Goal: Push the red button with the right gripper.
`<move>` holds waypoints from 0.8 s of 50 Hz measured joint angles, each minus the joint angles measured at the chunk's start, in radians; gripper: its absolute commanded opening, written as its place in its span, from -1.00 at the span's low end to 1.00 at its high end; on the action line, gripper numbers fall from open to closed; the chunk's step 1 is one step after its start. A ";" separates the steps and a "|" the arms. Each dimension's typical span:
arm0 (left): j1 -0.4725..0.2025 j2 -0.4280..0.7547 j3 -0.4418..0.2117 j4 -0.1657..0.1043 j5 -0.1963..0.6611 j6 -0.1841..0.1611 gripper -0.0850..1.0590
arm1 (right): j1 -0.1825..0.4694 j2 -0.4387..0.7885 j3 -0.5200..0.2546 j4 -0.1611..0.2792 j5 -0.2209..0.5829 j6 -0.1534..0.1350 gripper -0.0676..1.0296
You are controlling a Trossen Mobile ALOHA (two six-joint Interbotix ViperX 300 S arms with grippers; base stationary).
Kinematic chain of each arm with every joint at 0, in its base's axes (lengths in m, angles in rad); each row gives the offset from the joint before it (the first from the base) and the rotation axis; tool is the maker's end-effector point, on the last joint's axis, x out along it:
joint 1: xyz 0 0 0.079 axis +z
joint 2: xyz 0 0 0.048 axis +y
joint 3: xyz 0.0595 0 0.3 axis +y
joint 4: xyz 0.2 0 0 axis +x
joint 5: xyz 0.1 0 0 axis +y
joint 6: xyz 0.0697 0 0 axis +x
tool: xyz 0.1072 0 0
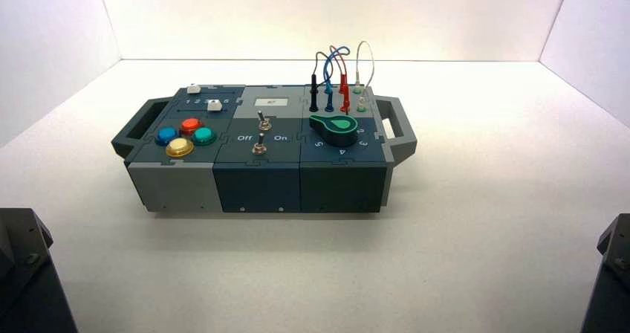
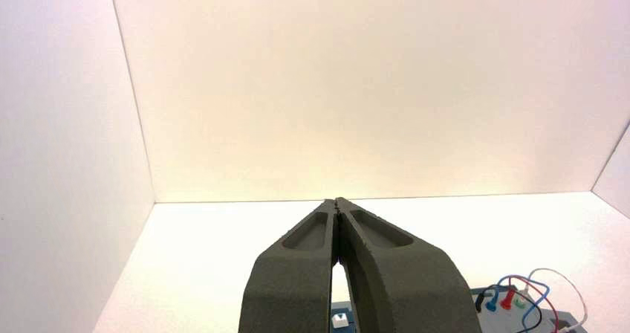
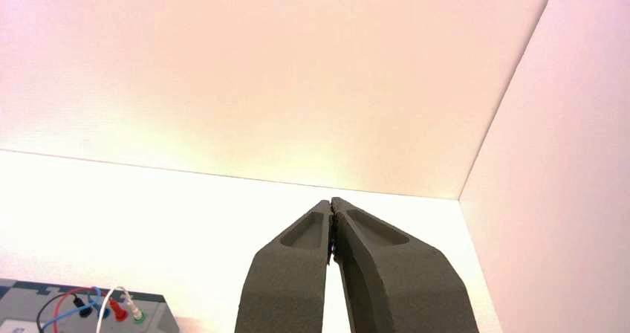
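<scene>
The red button (image 1: 191, 124) sits on the left part of the box (image 1: 256, 180), in a cluster with a blue button (image 1: 166, 134), a green button (image 1: 203, 134) and a larger yellow button (image 1: 179, 148). My right gripper (image 3: 330, 201) is shut with nothing in it, parked high at the right, far from the box; only its arm's black base (image 1: 611, 273) shows in the high view. My left gripper (image 2: 336, 201) is also shut and empty, parked at the left, its base (image 1: 26, 273) in the lower left corner.
The box also carries two toggle switches (image 1: 261, 134) between "Off" and "On", a green knob (image 1: 334, 128), white slider caps (image 1: 203, 97) and plugged wires (image 1: 338, 76) at the back right. Grey handles (image 1: 397, 128) stick out at both ends. White walls enclose the table.
</scene>
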 measured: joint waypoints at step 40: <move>0.000 0.003 0.002 0.002 -0.012 0.012 -0.91 | 0.002 0.002 0.026 0.002 -0.015 0.002 -0.91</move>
